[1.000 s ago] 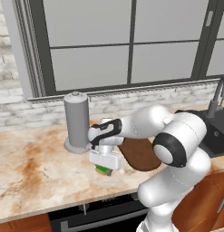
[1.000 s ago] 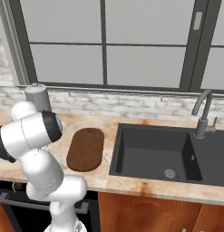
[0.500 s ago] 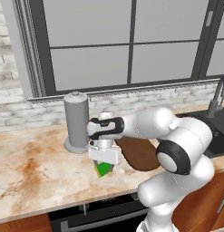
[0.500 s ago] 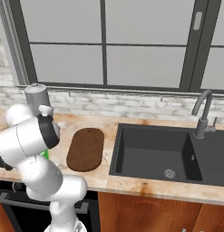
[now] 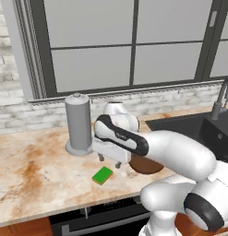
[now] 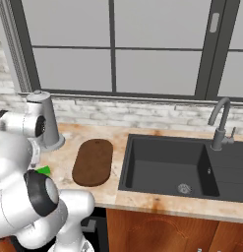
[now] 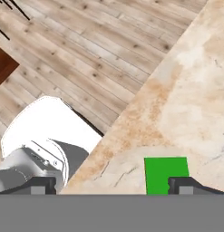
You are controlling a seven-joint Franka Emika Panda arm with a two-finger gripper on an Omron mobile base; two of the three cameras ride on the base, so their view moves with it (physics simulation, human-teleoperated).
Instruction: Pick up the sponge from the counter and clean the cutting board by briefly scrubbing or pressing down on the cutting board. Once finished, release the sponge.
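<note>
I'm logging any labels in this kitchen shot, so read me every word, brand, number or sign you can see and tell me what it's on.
None: no readable text, number or sign in any of the three views.
The sponge is plain green.
The cutting board is bare brown wood.
The grey canister by the wall has no label.
The counter shows only marbling, and the sink and tap carry no markings.

Left base view: from behind my left shoulder, looking forward and down across the counter.
Right base view: from behind my right, facing the sink.
Hand view: close above the counter's edge, looking down.
Shared: sponge, cutting board.
</note>
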